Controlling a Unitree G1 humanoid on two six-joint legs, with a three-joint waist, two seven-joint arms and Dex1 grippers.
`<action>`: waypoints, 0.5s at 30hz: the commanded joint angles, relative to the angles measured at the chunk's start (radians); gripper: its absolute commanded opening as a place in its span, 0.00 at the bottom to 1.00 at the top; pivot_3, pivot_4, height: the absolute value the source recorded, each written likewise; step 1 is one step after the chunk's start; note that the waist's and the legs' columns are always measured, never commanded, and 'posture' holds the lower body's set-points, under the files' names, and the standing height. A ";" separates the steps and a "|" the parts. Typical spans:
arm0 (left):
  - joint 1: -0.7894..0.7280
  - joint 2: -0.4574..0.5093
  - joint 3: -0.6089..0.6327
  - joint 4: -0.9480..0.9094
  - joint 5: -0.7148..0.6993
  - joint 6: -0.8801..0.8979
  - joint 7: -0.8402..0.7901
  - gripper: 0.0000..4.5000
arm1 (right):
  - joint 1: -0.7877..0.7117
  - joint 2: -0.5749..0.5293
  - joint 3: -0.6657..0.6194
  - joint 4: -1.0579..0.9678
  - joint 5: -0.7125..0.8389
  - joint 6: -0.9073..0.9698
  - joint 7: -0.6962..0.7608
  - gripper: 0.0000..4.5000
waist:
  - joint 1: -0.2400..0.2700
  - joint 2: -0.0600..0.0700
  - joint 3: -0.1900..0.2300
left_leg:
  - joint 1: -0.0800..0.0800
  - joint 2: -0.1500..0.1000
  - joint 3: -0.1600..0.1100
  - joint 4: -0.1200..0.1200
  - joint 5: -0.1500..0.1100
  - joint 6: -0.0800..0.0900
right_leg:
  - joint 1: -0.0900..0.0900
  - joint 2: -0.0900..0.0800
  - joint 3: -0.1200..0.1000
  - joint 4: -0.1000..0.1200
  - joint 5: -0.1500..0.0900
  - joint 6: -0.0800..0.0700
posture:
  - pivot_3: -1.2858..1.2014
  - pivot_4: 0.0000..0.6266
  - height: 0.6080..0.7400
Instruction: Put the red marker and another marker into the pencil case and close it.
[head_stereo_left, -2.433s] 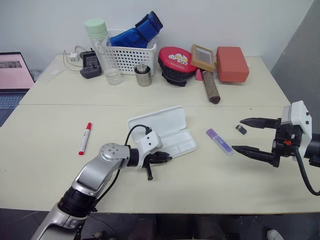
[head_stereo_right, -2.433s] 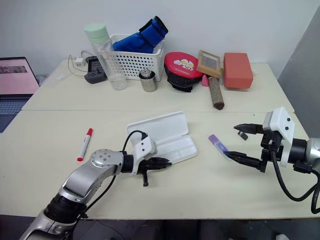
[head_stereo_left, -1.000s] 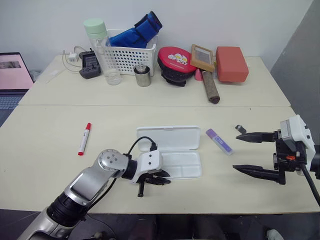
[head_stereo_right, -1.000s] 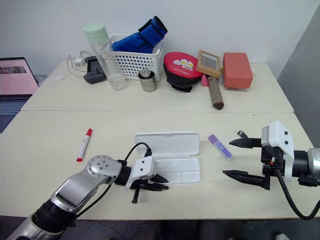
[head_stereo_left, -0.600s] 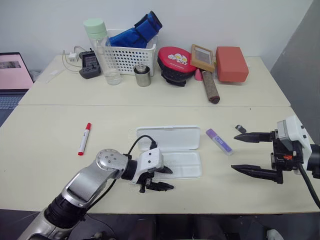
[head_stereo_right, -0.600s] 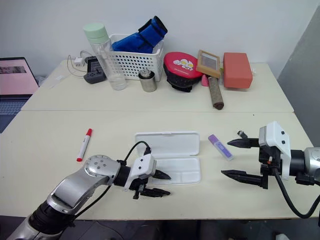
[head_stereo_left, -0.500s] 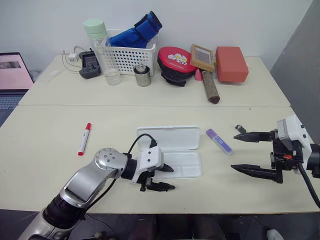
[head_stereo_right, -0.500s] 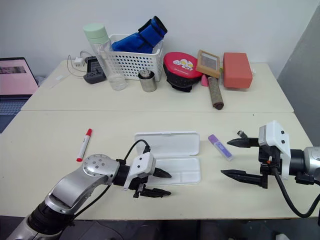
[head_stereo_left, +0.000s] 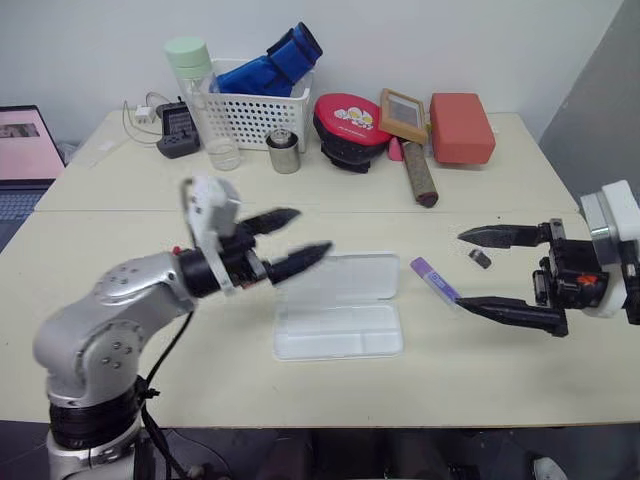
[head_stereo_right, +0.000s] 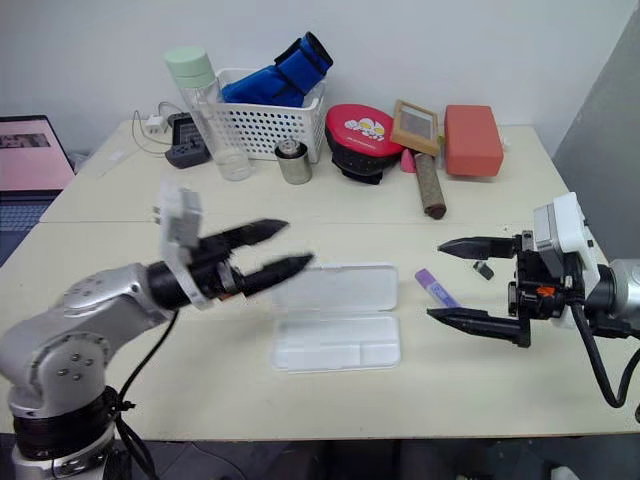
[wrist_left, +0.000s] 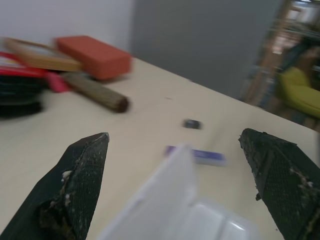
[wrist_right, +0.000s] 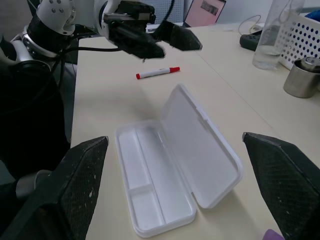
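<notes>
The left hand (head_stereo_left: 298, 236) has lifted off the table, fingers spread and empty, above the unlabelled open pencil case (head_stereo_left: 338, 318).

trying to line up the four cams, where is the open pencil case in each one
Left eye view: the pencil case lies open at centre, on the table's near half.
Right eye view: centre, slightly lower.
Left wrist view: its raised lid rises at bottom centre, between the fingers.
Right wrist view: centre, tray and lid fully seen.
Shared landmark: the purple marker, just beside the case toward the right gripper.
</notes>
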 joint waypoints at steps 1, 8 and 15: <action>0.049 0.030 0.118 0.042 0.060 0.003 0.141 0.98 | -0.075 0.017 0.047 0.021 -0.005 -0.028 0.005 1.00 | -0.002 0.000 0.000 | 0.001 0.000 0.000 0.000 0.000 0.000 | 0.000 0.000 0.000 0.000 0.000 0.000 | 0.52 0.24 1.00; 0.112 0.068 0.150 0.172 0.268 -0.015 0.360 0.98 | -0.168 0.048 0.146 0.085 -0.060 -0.061 0.045 1.00 | 0.003 0.000 0.000 | 0.001 -0.001 0.000 0.000 0.000 0.000 | 0.000 0.000 0.001 0.000 0.000 0.000 | 0.52 0.24 1.00; 0.228 0.097 0.115 0.355 0.368 -0.098 0.300 0.98 | -0.205 0.066 0.195 0.120 -0.108 -0.084 0.071 1.00 | 0.003 0.000 0.000 | -0.001 0.000 0.000 -0.001 0.000 0.000 | -0.002 -0.001 0.001 0.000 0.000 0.000 | 0.52 0.24 1.00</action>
